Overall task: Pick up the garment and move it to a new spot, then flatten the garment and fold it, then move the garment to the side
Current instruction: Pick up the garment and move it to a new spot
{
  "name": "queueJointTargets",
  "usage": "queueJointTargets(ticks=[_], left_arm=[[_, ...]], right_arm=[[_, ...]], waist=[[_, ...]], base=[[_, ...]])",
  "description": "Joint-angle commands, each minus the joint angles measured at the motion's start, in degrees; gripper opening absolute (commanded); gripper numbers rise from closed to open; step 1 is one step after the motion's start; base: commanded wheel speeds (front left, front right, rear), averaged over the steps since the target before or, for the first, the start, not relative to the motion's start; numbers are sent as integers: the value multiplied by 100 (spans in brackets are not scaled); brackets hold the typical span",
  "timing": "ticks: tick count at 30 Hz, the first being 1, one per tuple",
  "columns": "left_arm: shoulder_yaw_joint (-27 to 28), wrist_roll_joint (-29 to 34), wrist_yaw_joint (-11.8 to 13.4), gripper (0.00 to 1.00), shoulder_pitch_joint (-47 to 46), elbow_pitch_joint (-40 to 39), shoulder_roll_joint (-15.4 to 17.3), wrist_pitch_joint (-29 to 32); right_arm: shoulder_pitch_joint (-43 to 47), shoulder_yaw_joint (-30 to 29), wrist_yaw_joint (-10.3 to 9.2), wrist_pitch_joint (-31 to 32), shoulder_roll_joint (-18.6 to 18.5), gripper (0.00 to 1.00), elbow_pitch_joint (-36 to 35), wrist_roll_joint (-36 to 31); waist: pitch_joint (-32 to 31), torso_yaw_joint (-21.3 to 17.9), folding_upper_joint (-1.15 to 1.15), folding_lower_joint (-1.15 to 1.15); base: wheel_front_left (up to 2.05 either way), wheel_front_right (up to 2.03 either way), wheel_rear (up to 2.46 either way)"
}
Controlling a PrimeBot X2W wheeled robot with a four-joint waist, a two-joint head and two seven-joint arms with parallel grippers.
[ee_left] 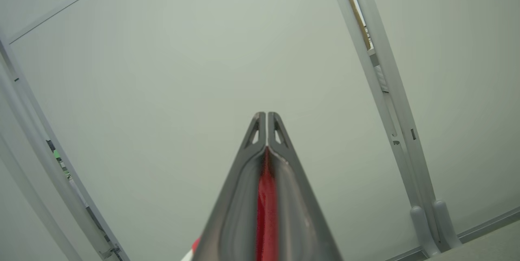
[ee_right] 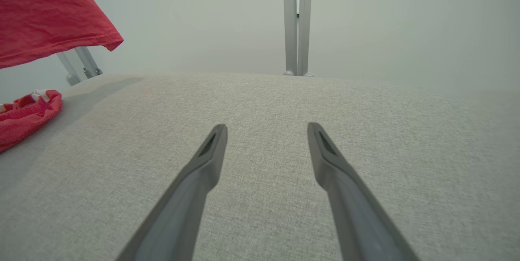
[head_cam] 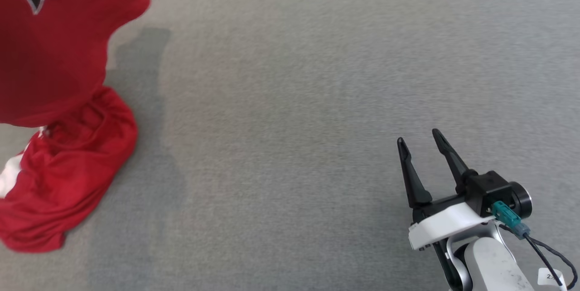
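Hanging at the left end of the grey cloth-covered table (head_cam: 290,100), the red jersey (head_cam: 54,55) with black and white lettering has its upper part up in the air, while its lower part lies bunched on the table surface just below. The left gripper (ee_left: 267,116) has its two fingers pressed together, with a strip of the red cloth pinched between them. The right gripper (head_cam: 419,138) is low over the table at the right side, well apart from the jersey, its fingers spread with nothing between them.
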Motion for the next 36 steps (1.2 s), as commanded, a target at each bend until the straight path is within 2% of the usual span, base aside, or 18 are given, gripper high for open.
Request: queueJointTargets(ticks=[1,3,8,11,16,20,23,27,28,29,32,36], left_arm=[[-70,-55,1,0,-109,-167,25,151],[-175,-129,1,0,-177,-350,-16,351],[-547,-206,2,0,-262,-629,-357,730],[-871,-220,2,0,-62,-593,-673,868],[-1504,-274,2,0,440,-397,-1318,952],[-1961,-509,2,0,1049,135,-1975,913],[-2224,-638,5,0,1462,651,-2443,667],[-2566,-822,4,0,1785,1344,-2863,219],[-2669,-854,3,31,1814,1446,-2926,127],[-2790,-920,2,100,1837,1511,-3002,-23],[-3021,-1035,2,100,1845,1550,-3055,-394],[-3054,-1193,26,100,1934,1324,-3077,-850]], right_arm=[[99,30,-8,-2,-3,100,12,104],[106,42,-8,-2,-4,100,-4,175],[59,22,-8,-2,-5,100,-59,322],[27,-12,-8,-2,-3,100,-76,375],[-11,-61,-8,-2,-1,100,-117,431],[-57,-26,-8,-2,2,100,-131,485],[-118,41,-8,-2,1,100,-159,540],[-173,74,-8,-2,1,100,-172,571],[-183,69,-8,-2,0,100,-176,567],[-186,59,-8,-2,1,100,-180,555],[-146,-16,-8,-2,-4,100,-175,471],[-11,-3,-8,-2,-3,100,-122,363]], waist=[[-653,-894,0,0],[-709,-1145,0,0],[-746,-1829,0,0],[-712,-2157,0,0],[-540,-2484,0,0],[-324,-2649,0,0],[-126,-2743,0,0],[52,-2793,0,0],[71,-2793,0,0],[77,-2786,0,0],[13,-2683,0,0],[-288,-2452,0,0]], base=[[0,0,0],[0,0,0],[0,0,0],[0,0,0],[0,0,0],[0,0,0],[0,0,0],[0,0,0],[0,0,0],[0,0,0],[0,0,0],[0,0,0]])
